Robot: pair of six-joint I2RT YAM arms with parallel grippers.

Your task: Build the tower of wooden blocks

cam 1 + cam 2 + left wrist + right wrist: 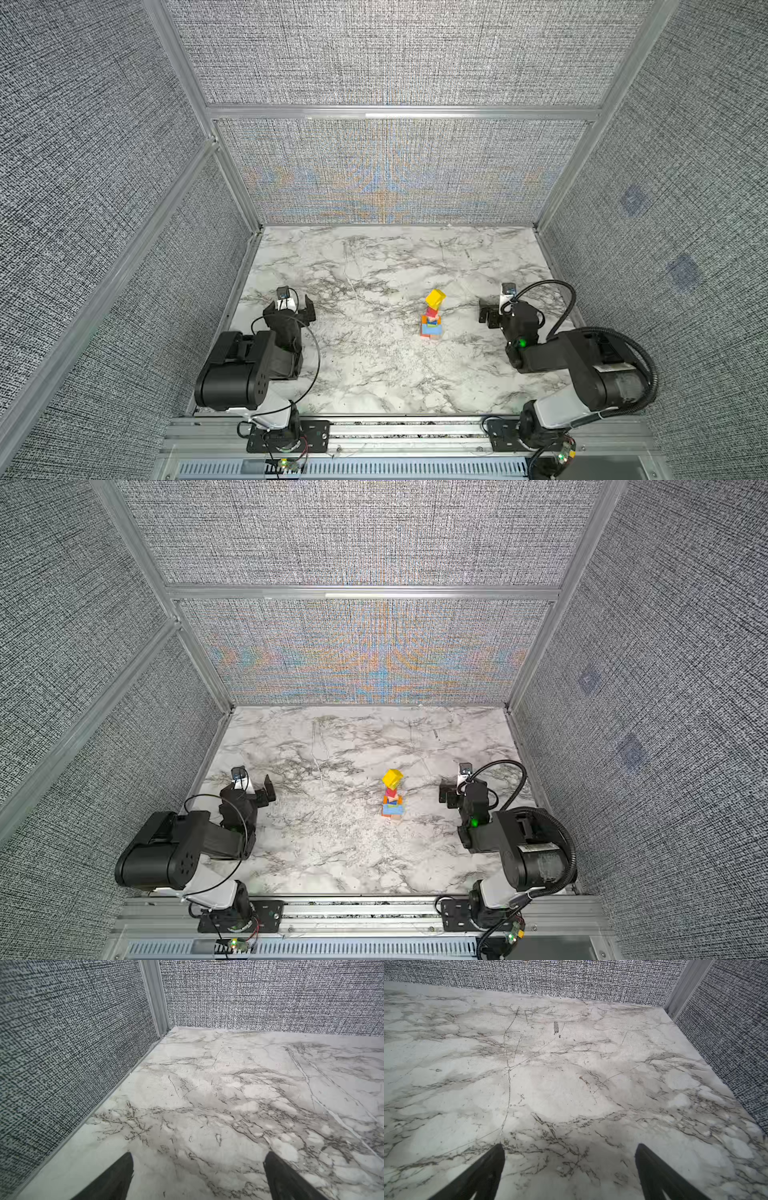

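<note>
tower (432, 318): one, seen in both top views only (wrist views miss it)
left end effector (198, 1154): wide open, empty
right end effector (570, 1145): wide open, empty

A white table (374, 374) veined in grey is shown in both top views. The tower (432, 318) is stood on it, upright, right of the middle and nearer the front edge. A light blue brick (431, 330) is seen near its foot and a yellow cube (435, 298) topmost. Fine scratches and a small dark mark (556, 1027) are seen on the surface.

No writing is legible; the small white label (614, 368) on the black right arm (582, 353) is too blurred to read
</note>
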